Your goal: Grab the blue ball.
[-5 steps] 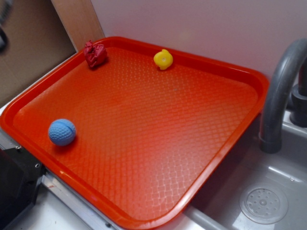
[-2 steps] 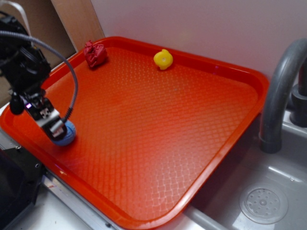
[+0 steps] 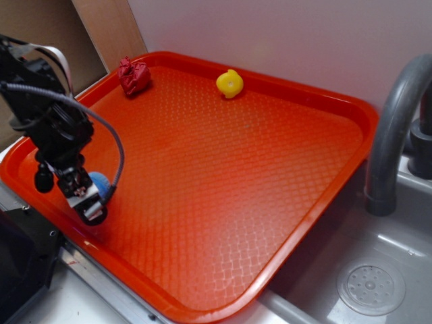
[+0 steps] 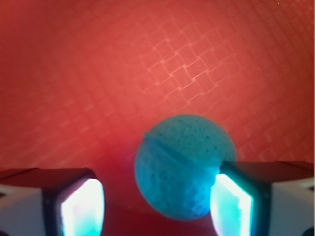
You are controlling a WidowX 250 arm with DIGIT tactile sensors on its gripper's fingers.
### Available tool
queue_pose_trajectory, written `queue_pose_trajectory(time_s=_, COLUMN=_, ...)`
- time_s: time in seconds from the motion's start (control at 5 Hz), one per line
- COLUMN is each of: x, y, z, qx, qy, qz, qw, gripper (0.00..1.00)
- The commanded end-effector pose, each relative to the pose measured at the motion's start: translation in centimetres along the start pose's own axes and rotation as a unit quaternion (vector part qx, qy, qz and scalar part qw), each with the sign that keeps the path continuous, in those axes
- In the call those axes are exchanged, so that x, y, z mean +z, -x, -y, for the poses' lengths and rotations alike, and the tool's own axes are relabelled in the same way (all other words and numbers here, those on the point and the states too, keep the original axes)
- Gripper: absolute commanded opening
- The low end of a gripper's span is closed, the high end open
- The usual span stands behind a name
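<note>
Though dimpled, blue ball (image 4: 183, 164) (seamed).

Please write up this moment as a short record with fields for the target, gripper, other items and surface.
target: blue ball, near the tray's left edge
gripper: gripper open, fingers either side of the ball, one finger touching it
other items: red wrinkly lump and yellow toy at the far rim
surface: orange tray beside a sink

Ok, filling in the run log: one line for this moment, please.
phase: closing in | gripper: open, fingers either side of blue ball | ball: on red tray, not lifted | yellow toy, red lump: far edge
</note>
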State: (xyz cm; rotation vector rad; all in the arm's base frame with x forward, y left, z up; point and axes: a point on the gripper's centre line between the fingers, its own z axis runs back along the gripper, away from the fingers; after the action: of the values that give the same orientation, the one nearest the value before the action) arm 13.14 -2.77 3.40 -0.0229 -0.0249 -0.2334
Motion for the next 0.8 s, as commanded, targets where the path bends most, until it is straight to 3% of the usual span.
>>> queue_pose_trajectory(time_s=0.0, x=-0.4, y=-0.5, z=-1.6, qx=-0.003, qy=-0.064, qz=0.006, qw=0.998, gripper=0.00)
queue_pose_trajectory(time_s=0.2, x=0.7, y=-0.7, z=-3.3, qx=0.034, qy=-0.039, qz=0.021, qw=0.998, gripper=0.00)
queue_pose_trajectory(time_s=0.4, x=4.9, y=-1.3, z=-3.9, qx=0.066, qy=-0.031, qz=0.040, qw=0.997, gripper=0.00)
queue_pose_trajectory(time_s=0.6, x=9.9, y=-2.5, z=-3.1, qx=0.086, qy=-0.022, qz=0.059, qw=0.994, gripper=0.00)
